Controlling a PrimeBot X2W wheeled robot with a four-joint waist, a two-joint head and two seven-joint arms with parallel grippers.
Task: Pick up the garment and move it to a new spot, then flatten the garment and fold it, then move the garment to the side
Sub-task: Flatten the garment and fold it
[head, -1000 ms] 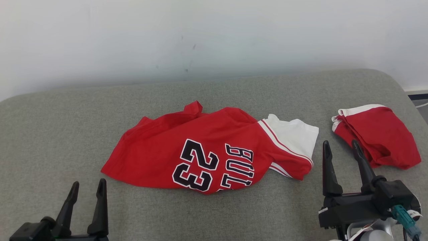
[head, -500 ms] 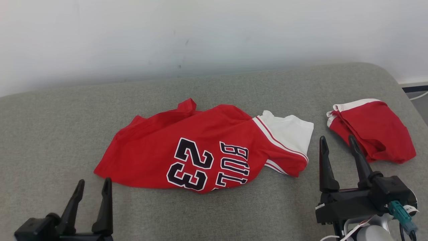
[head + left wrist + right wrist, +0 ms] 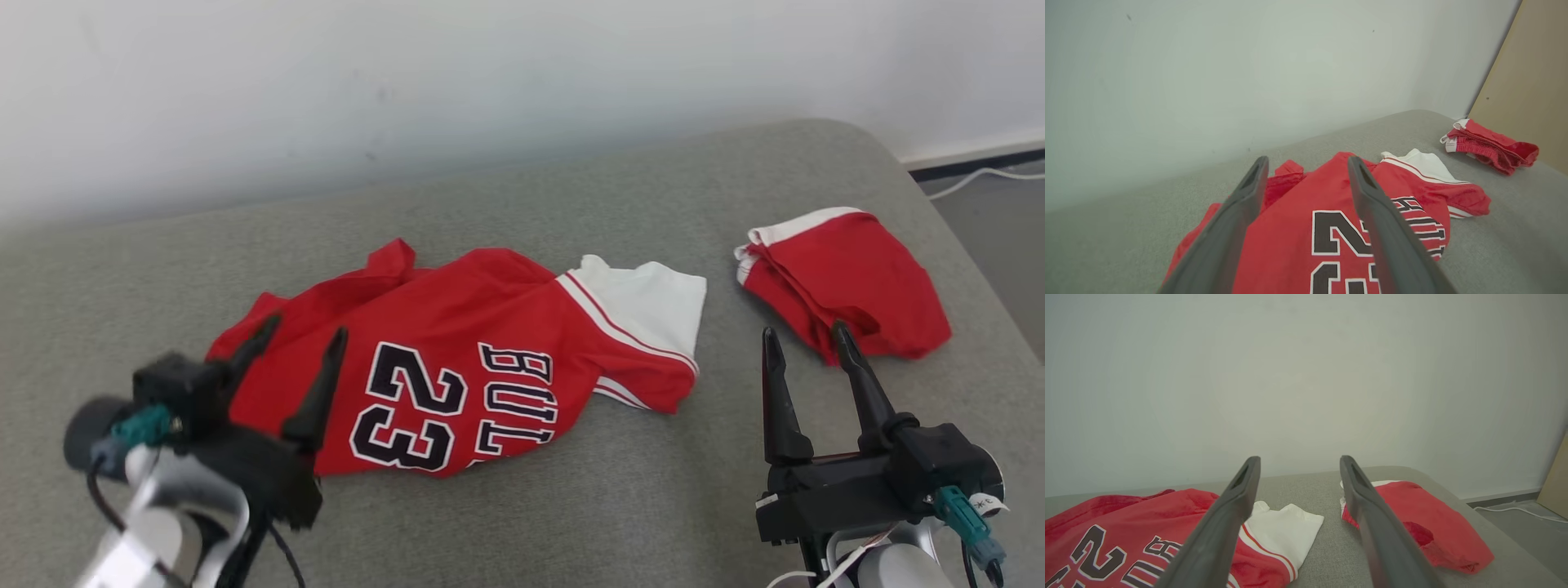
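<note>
A: Biggest things first?

B: A pale wall (image 3: 490, 82) runs across the 12 o'clock side. Below it a grey cushion (image 3: 571, 506) takes up most of the head view, its corner rounded at 2 o'clock. Past that corner is grey floor (image 3: 996, 237), with a white cable (image 3: 980, 175) at the wall's foot. In the left wrist view a tan board (image 3: 1535, 81) stands at 2 o'clock.

A: And the jersey?

B: The jersey (image 3: 506, 318) lies rumpled near the middle of the cushion. It is red, print up, with "23" and black letters outlined in white. Its white sleeve (image 3: 645, 298) points to 2 o'clock, and a red flap (image 3: 392, 257) sticks up at its 11 o'clock edge.

A: Anything beside it?

B: A bundle (image 3: 849, 278) of red cloth with a white band lies at 3 o'clock from the jersey. Grey shows between the two.

A: The grippers?

B: The left gripper (image 3: 304, 327) is at the jersey's 9 o'clock end. Its fingers are spread with nothing between them, tips over the red cloth. I can't tell whether they touch it. The right gripper (image 3: 802, 331) stands at 4 o'clock from the jersey, off the cloth, and at 6 o'clock from the bundle. It is also spread and holds nothing.

A: Smallest?

B: A teal plug (image 3: 143, 425) on the left wrist, and another on the right.
</note>
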